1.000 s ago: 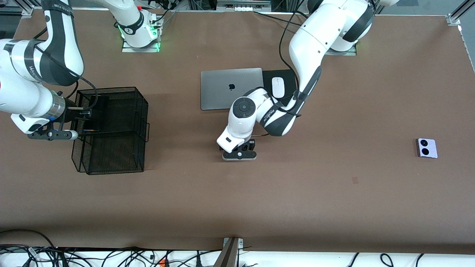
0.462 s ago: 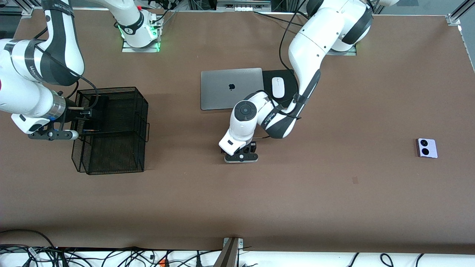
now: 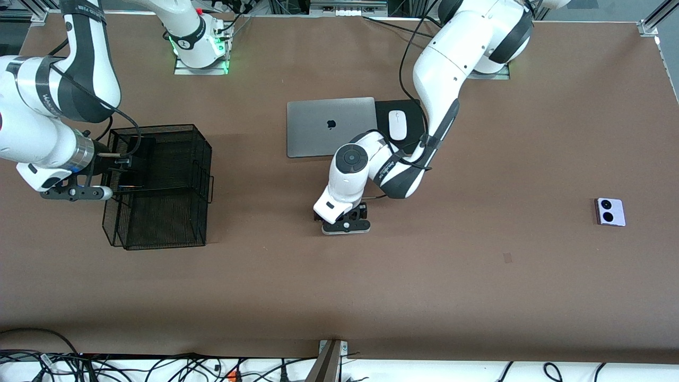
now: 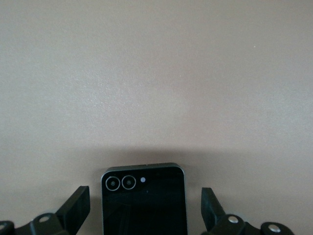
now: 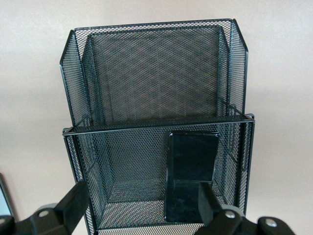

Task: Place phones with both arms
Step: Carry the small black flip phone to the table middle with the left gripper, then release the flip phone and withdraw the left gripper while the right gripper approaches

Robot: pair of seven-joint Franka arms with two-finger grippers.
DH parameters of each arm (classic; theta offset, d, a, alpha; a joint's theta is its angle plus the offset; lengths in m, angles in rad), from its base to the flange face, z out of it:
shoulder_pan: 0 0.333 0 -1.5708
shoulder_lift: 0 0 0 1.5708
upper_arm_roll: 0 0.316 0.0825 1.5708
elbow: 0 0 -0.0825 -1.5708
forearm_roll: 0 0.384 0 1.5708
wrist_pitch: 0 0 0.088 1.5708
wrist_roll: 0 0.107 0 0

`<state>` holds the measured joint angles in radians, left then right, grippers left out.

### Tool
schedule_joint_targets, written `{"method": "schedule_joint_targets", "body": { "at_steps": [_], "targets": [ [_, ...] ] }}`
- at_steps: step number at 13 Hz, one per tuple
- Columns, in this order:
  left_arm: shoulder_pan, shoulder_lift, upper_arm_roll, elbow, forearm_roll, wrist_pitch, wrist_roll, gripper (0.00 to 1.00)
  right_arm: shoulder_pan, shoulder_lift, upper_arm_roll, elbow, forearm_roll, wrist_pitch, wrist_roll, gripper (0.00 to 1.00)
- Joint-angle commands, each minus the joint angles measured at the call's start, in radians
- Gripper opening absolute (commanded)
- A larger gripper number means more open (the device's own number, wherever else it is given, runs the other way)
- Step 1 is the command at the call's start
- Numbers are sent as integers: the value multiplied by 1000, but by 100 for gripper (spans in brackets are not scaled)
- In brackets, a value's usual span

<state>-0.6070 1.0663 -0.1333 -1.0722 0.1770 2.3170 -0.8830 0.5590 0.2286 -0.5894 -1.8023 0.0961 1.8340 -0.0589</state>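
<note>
- Reaching down at the table's middle, the left arm (image 3: pixel 435 79) bends at its elbow; the left gripper (image 4: pixel 145 215) is low over the table (image 3: pixel 424 276), near the laptop (image 3: pixel 330 126).
- Its fingers (image 4: pixel 76 209) are spread wide, one on each side of the flip phone (image 4: pixel 145 204), not touching it; the phone lies flat on the table.
- The right arm (image 3: pixel 48 106) waits; the right gripper (image 5: pixel 142 210) is over the mesh basket (image 3: pixel 159 185), fingers apart, holding nothing.
- The black slab (image 5: pixel 190 176) stands inside the basket's compartment.
- The lilac phone (image 3: pixel 610 211) lies toward the left arm's end of the table.

three phones (image 4: pixel 144 203) (image 5: pixel 190 176) (image 3: pixel 610 211), one laptop (image 3: pixel 329 126), one mouse (image 3: pixel 397 124), one mesh basket (image 3: pixel 159 185) (two compartments), two arms (image 3: pixel 440 69) (image 3: pixel 48 95).
</note>
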Motion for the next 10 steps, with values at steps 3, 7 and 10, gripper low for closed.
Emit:
{"method": "schedule_joint_targets", "body": {
  "at_steps": [3,7,10],
  "targets": [
    [32,-61,14,-14,41,-192,169,100,3,11,-6,26,22,-55,-18,99],
    [125,-239,9,-265,39,-206,358,100,16,11,-6,26,25,-55,-7,99],
    [215,-379,7,-438,39,-237,545,100,73,9,-6,35,82,-53,28,99]
  ]
}}
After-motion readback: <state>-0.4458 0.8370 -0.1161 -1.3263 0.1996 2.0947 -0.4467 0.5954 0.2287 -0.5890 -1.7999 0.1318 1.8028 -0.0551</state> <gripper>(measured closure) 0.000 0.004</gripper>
